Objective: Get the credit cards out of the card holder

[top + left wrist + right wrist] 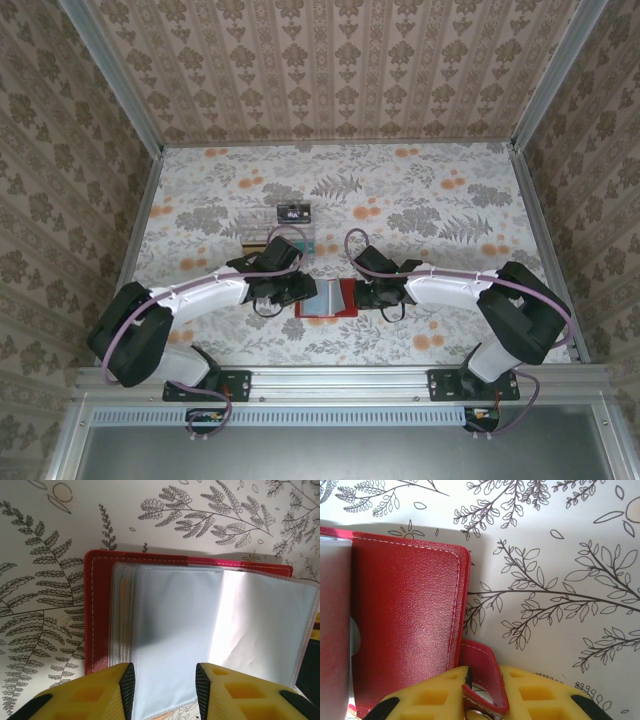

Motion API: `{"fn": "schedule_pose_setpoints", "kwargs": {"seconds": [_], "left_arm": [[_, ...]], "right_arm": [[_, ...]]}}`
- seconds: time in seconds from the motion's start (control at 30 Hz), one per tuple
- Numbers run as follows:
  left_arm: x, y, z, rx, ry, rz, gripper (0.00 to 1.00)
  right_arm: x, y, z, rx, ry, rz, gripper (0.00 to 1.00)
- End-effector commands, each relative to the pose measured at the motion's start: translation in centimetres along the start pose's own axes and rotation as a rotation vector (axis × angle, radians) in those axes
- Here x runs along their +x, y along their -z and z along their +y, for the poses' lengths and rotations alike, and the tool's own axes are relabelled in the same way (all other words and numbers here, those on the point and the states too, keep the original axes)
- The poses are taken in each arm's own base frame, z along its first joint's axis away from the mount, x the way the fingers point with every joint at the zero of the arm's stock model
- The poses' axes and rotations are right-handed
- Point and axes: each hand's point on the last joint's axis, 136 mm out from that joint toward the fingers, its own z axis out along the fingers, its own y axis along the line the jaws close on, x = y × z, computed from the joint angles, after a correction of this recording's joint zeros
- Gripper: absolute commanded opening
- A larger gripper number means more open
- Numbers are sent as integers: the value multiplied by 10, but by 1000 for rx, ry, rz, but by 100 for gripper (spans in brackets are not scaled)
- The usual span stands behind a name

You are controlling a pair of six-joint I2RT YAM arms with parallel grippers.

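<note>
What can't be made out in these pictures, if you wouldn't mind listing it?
- Left wrist view: how many cards are in the holder; cloudy, glaring sleeves blur them, only a tan edge shows.
- Top view: print on the black card, too small; the holder's left part, under the left gripper.
- Right wrist view: the tab's end, cut off by the bottom edge between the right gripper's fingers.

Left arm [190,300] and right arm [452,288]: white shells, black joint housings, black base plates [232,383]. Lilac cable [195,286] looped along each. Left gripper [163,676], right gripper [485,676]: yellow moulded fingers [85,697] with square recesses, black pads [128,690] lining inner faces.
</note>
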Motion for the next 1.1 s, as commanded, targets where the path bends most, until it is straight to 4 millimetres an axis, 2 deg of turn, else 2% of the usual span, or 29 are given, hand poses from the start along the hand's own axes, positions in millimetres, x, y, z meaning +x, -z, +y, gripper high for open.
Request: {"fn": "schedule_pose_setpoints", "kwargs": {"seconds": [0.0, 0.17, 0.27, 0.53, 1.07], "left_arm": [[7, -7, 10, -30, 19, 34, 40], [10, -17, 8, -30, 17, 68, 40], [10, -19, 0, -3, -5, 72, 39], [5, -12, -24, 76, -72, 51, 38], [7, -6, -51, 150, -153, 56, 40]], "right_arm": [[1, -6, 8, -14, 16, 9, 23], [2, -6, 9, -15, 20, 11, 23], [1, -6, 9, -15, 20, 12, 23], [3, -8, 9, -10, 19, 16, 23], [2, -9, 9, -10, 19, 14, 24]]}}
